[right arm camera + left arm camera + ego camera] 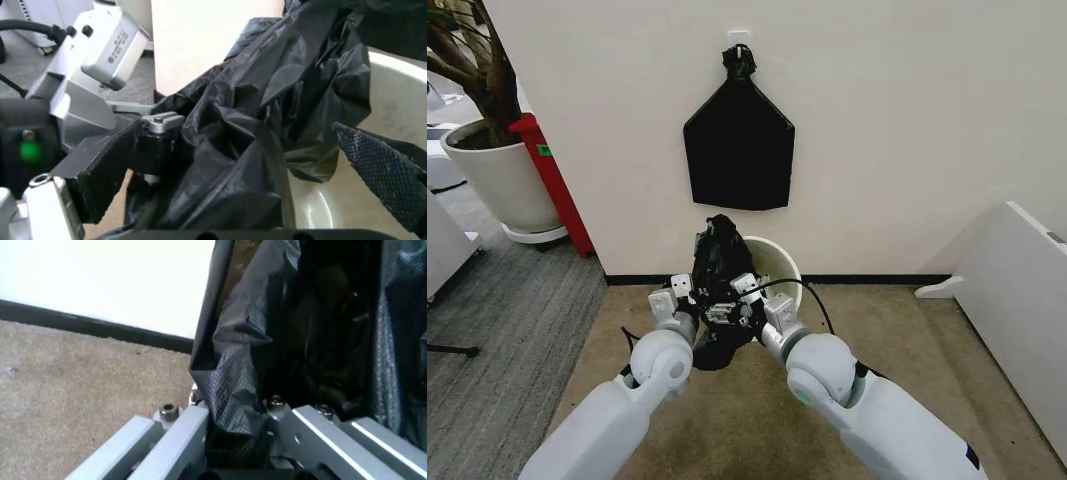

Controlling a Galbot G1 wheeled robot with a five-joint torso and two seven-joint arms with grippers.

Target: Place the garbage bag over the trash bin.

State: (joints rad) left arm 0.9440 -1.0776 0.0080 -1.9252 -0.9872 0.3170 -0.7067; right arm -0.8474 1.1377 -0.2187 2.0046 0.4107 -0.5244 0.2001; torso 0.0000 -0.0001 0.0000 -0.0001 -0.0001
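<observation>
The garbage bag [718, 258] is a rumpled glossy black bag that rises between both grippers in front of the trash bin [779, 262], a cream-white bucket against the wall. My left gripper [693, 300] is shut on the bag's lower folds; in the left wrist view the plastic [233, 390] is pinched between its metal fingers [175, 435]. My right gripper [733, 308] stands open, with the bag [253, 130] loose between its wide-apart pads [100, 175]. The bin's white inside [393, 100] shows just behind the bag.
A flat black bag bundle [739, 148] hangs on the wall above the bin. A planter pot with a tree [499, 178] and a red stand [552, 175] are at the far left. A white board [1017, 300] leans at the right. Brown carpet [757, 420] lies underneath.
</observation>
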